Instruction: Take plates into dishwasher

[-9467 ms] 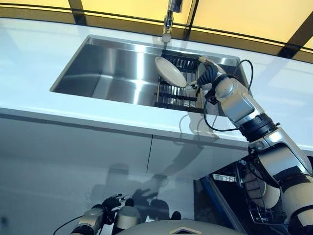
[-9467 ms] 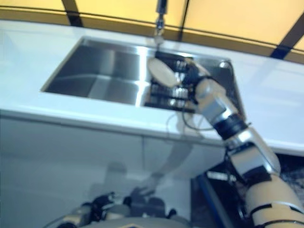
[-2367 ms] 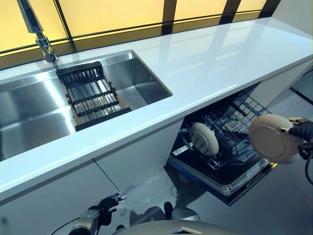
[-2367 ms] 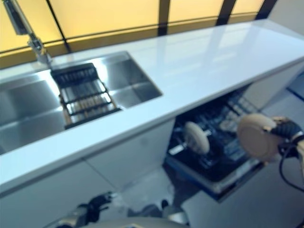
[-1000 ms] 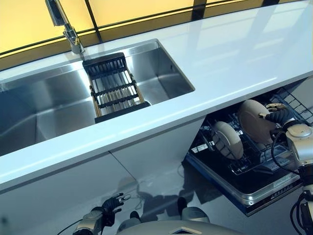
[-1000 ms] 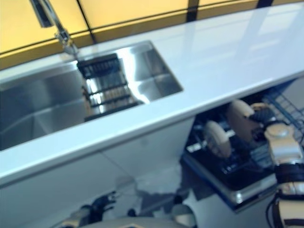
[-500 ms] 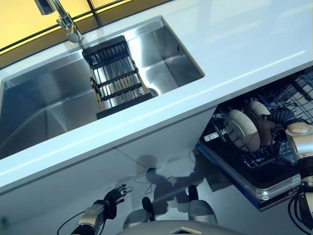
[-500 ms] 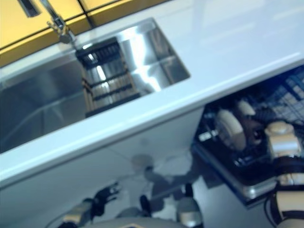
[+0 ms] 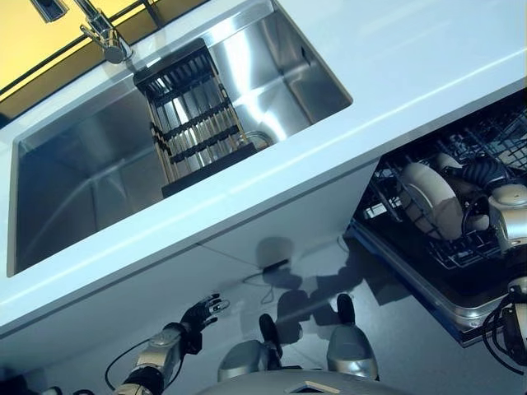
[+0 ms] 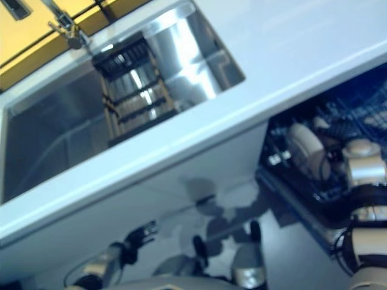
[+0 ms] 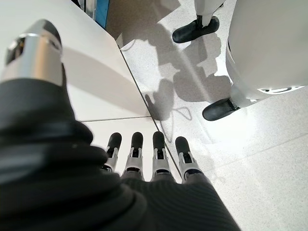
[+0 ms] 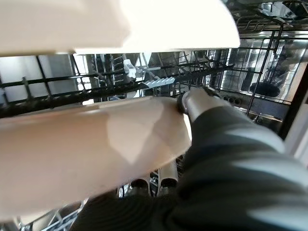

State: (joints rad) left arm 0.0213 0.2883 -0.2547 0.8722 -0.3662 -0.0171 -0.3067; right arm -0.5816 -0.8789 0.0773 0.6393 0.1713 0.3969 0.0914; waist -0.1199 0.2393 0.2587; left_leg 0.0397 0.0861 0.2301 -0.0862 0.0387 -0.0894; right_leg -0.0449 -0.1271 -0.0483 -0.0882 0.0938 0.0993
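The dishwasher's pulled-out lower rack (image 9: 465,257) shows at the right under the counter. A cream plate (image 9: 426,200) stands upright in it. My right hand (image 9: 482,173) reaches into the rack just behind that plate. In the right wrist view its thumb (image 12: 202,103) and fingers pinch the rim of a second cream plate (image 12: 96,159), held among the black wires beside the standing plate (image 12: 120,24). My left hand (image 9: 200,314) hangs low by the cabinet front with its fingers (image 11: 144,156) straight and holding nothing.
A steel sink (image 9: 90,189) lies in the white counter (image 9: 395,49), with a black dish rack (image 9: 198,123) inside it and a faucet (image 9: 103,33) behind. White cabinet fronts (image 9: 165,263) run below the counter. The dishwasher's door edge (image 9: 428,288) juts out over the floor.
My right hand has carried the plate from the sink's rack down into the dishwasher rack, behind the standing plate. The camera has swung, shifting the whole scene. My left hand stays low.
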